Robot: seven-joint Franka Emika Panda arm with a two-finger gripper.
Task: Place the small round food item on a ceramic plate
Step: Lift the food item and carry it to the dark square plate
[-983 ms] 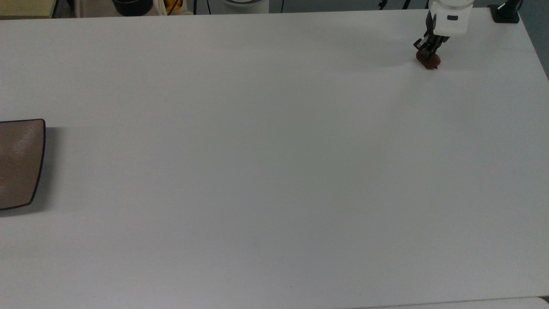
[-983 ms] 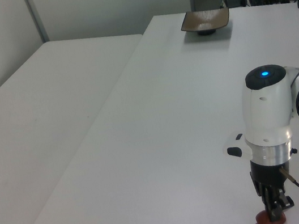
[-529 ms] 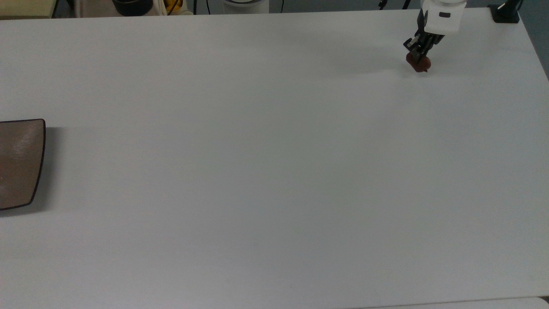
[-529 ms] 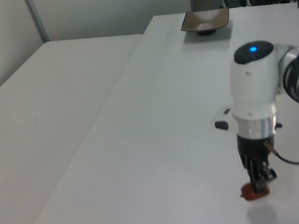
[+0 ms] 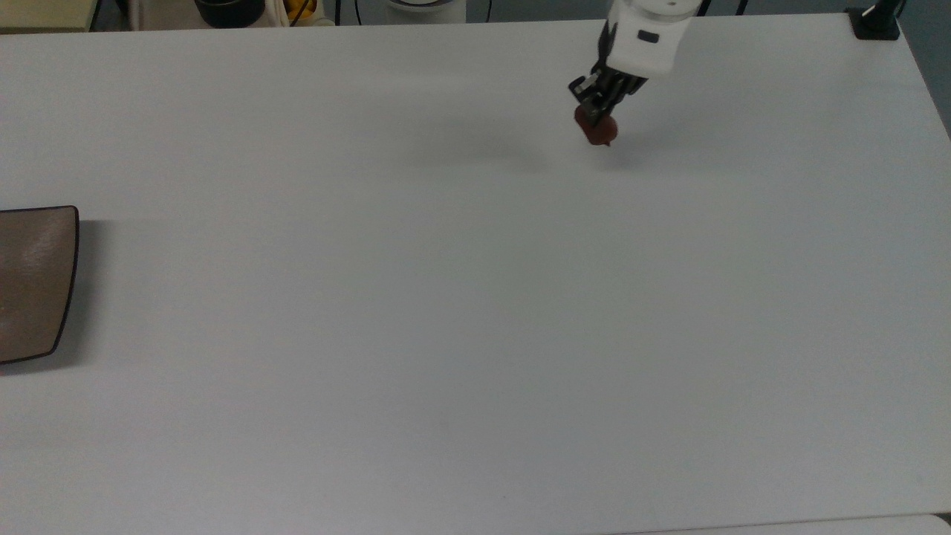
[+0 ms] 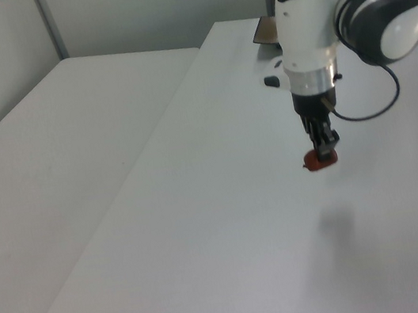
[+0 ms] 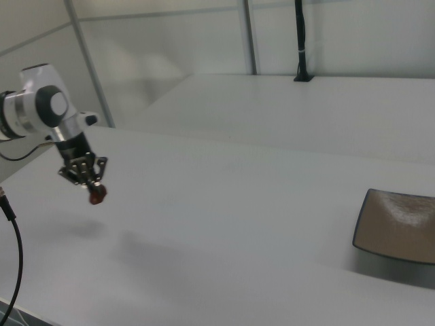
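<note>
The small round food item (image 5: 599,132) (image 6: 321,160) (image 7: 96,193), a dark reddish-brown lump, hangs clear of the white table with its shadow on the tabletop under it. My gripper (image 5: 594,115) (image 6: 322,147) (image 7: 90,182) points down and is shut on it. The ceramic plate (image 5: 33,282) (image 7: 399,225), brown and squarish with a dark rim, lies flat at the top view's far left edge, far from the gripper. In the left view the ceramic plate (image 6: 265,33) sits at the table's far end, mostly hidden behind the arm.
The white table (image 5: 446,334) stretches wide between gripper and plate. A second white table (image 6: 57,158) adjoins it on the left view's left. A black post (image 5: 877,22) stands at the top view's upper right corner; clutter lines the back edge.
The gripper has lifted the food item off the table and carried it toward the top view's left, closer to the plate. The plate has not moved.
</note>
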